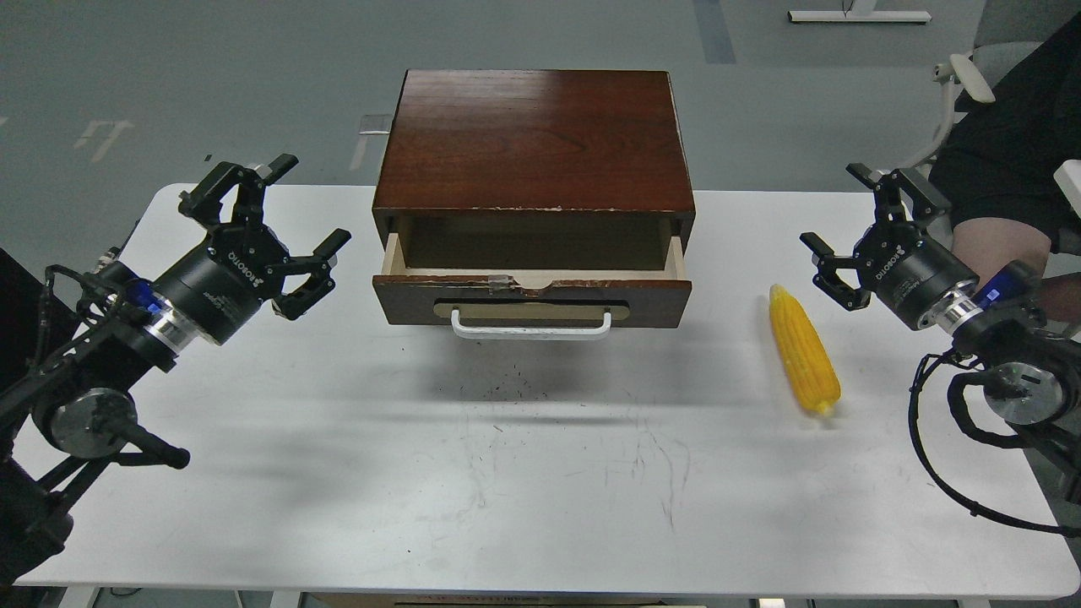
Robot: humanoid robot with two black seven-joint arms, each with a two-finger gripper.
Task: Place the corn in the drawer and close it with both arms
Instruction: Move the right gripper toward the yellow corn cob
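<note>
- So, in the head view, your only one, the drawer (532,297) stands pulled partway out of the dark wooden cabinet (535,139) at the middle back of the white table (422,490); what shows of its inside looks empty.
- The corn (803,350) lies flat on the table to the right of the drawer and clear of it, its pointed tip toward the back.
- Your right gripper (844,241) hovers just behind and to the right of the corn, fingers spread apart, holding nothing and not touching the cob.
- Your left gripper (283,203) hangs to the left of the drawer, near its front corner but apart from it, fingers also spread wide and empty.
- By this view, you have an open drawer and nothing else done: the corn is not yet grasped.
- What is left for you is picking up the corn, dropping it into the drawer, and pushing the front shut with both arms.
</note>
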